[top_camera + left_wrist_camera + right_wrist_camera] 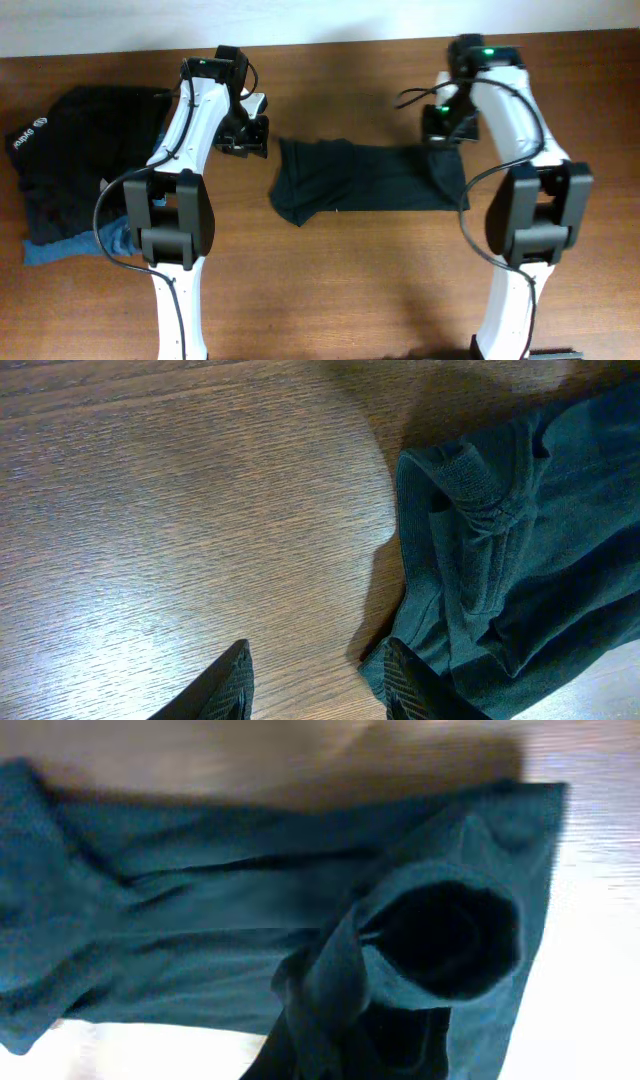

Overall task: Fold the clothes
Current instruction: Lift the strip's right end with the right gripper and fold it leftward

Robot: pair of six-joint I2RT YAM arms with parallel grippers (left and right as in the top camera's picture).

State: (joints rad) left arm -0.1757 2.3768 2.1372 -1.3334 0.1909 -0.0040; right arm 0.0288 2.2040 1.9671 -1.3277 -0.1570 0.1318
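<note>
A black garment (360, 180) lies as a long folded strip in the middle of the wooden table. My left gripper (250, 132) is open just left of the garment's left end. In the left wrist view its fingers (318, 685) straddle bare wood, and the right finger is over the garment's hem (480, 560). My right gripper (442, 128) is shut on the garment's right end, holding it bunched and raised. In the right wrist view the fabric (200, 910) gathers up into the jaws (345, 1040), with a round opening beside them.
A pile of other clothes (80, 160) sits at the left edge: black fabric with white lettering (32, 133) and blue denim (60, 250) at its near side. Bare wood table (340, 290) lies in front of the garment.
</note>
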